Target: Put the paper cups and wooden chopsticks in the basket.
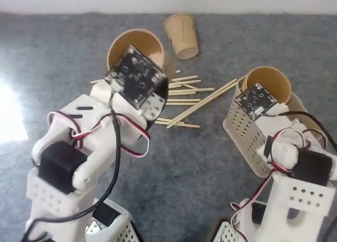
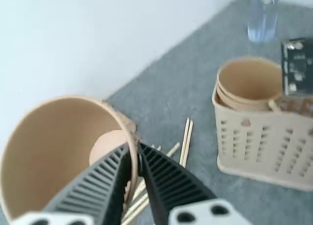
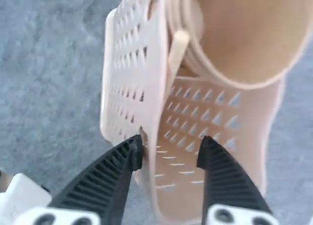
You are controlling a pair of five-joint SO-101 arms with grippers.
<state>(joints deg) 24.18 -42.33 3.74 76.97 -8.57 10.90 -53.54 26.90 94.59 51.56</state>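
My left gripper [image 2: 134, 149] is shut on the rim of a tan paper cup [image 2: 58, 151], one finger inside it and one outside. From above, that cup [image 1: 136, 48] hangs tilted over the heap of wooden chopsticks [image 1: 185, 99] on the grey carpet. A second paper cup [image 1: 181, 36] lies on its side farther back. The cream slotted basket [image 1: 246, 134] stands at the right with nested paper cups [image 1: 269, 83] in it. My right gripper [image 3: 170, 147] is open and straddles the basket's wall [image 3: 128, 83], one finger inside. A chopstick end [image 3: 177, 49] leans beside the nested cups [image 3: 234, 34].
A clear bottle [image 2: 264, 14] stands on the carpet beyond the basket [image 2: 259, 142], near the white wall. Two slotted white parts of my arms sit by the front edge. Open carpet lies between the two arms.
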